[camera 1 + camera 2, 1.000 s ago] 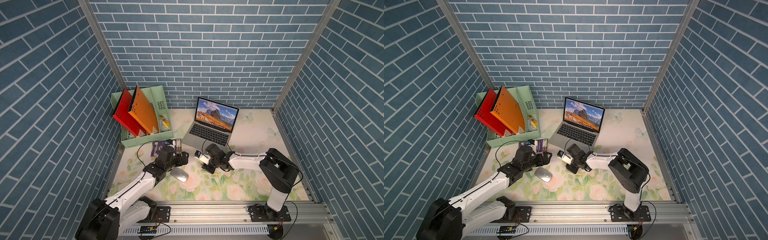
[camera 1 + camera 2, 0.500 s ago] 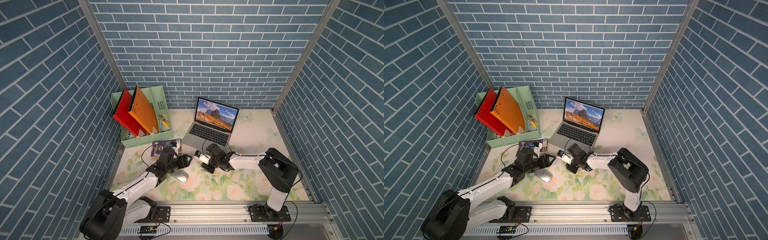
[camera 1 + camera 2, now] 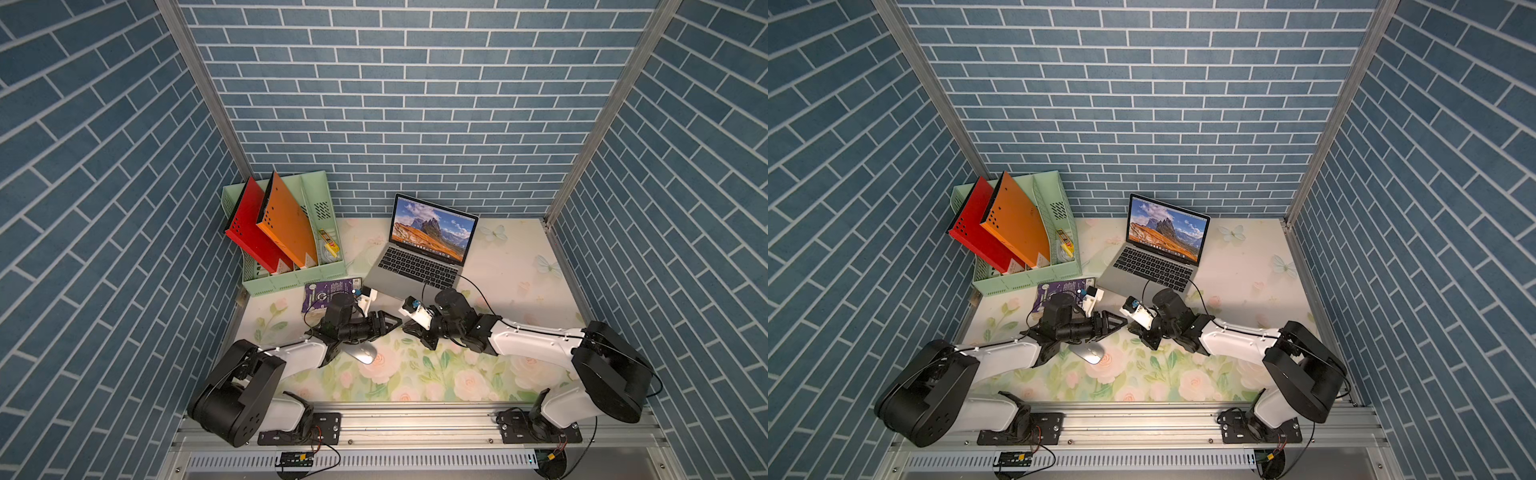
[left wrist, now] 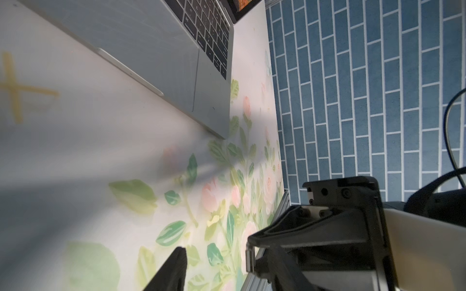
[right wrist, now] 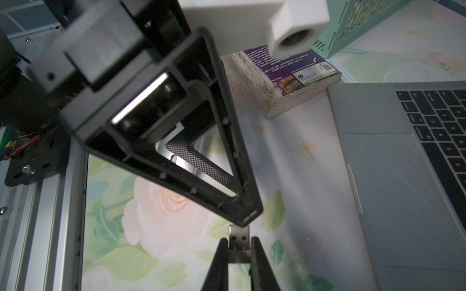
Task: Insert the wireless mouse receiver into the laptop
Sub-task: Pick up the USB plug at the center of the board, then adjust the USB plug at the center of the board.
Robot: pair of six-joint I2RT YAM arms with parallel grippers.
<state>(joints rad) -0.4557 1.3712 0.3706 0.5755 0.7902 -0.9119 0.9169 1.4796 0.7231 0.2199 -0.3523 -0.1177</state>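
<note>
Receiver (image 5: 239, 233) pinched by the right claw (image 5: 239, 240) shows from that wrist, not from above; left claw's (image 5: 248, 218) gap unclear.

The laptop (image 3: 419, 270) sits at the back of the desk (image 3: 507, 266), a file organizer (image 3: 291, 282) to its left, a book (image 3: 322, 291) just before the organizer. The wireless mouse (image 3: 363, 355) lies nearer the front, before the book.

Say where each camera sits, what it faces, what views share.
Both top views: high above the base rail, looking down on table, laptop, wireless mouse; left arm, right arm show.
Left wrist: on left arm, facing laptop's front corner; own finger shows.
Right wrist: on right arm, facing left pincer; own right pincer grips the receiver.
Shared: both wrist views show laptop, receiver.
</note>
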